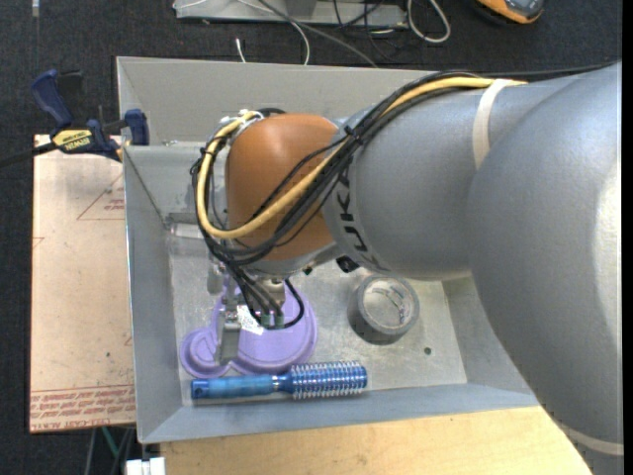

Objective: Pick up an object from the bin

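My gripper (230, 334) hangs low over the front left part of the bin, beneath the arm's orange cover. Its tip comes down onto a lavender plastic piece (292, 340), a rounded dish shape with a loop at its left end. The piece lies flat on the bin floor and is partly hidden by the gripper. Just in front of it, along the front wall, a blue hairbrush (282, 381) lies lengthwise with its bristled head to the right.
A roll of grey tape (384, 310) lies flat to the right of the gripper, near the bin's middle. The arm and its cables cover the back and right of the bin. Bare floor shows at the front right.
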`<state>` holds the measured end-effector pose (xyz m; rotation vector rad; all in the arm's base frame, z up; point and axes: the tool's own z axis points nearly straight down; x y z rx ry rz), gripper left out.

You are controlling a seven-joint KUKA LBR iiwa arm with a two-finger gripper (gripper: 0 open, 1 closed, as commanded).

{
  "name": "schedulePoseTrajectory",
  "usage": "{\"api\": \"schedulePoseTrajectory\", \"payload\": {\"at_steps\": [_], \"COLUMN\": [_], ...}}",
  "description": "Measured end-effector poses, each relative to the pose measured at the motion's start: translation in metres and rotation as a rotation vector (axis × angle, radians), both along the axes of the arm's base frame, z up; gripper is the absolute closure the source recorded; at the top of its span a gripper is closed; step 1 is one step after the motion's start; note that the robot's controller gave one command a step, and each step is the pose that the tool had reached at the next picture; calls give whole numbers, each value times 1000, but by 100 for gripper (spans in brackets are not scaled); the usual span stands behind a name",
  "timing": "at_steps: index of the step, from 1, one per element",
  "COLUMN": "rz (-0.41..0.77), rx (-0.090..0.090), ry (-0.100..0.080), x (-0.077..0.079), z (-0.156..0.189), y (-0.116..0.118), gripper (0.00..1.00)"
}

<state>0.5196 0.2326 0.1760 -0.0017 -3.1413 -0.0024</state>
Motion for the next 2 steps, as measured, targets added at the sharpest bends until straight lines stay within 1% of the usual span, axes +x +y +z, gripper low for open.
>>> {"api": "schedulePoseTrajectory", "payload": {"at_steps": [1,2], "rz": [1,211], "rx": [0,1], "ry": [0,-2], "x": [0,-11], "z": [0,-80], "y": [0,-31], "gripper": [0,0]}}
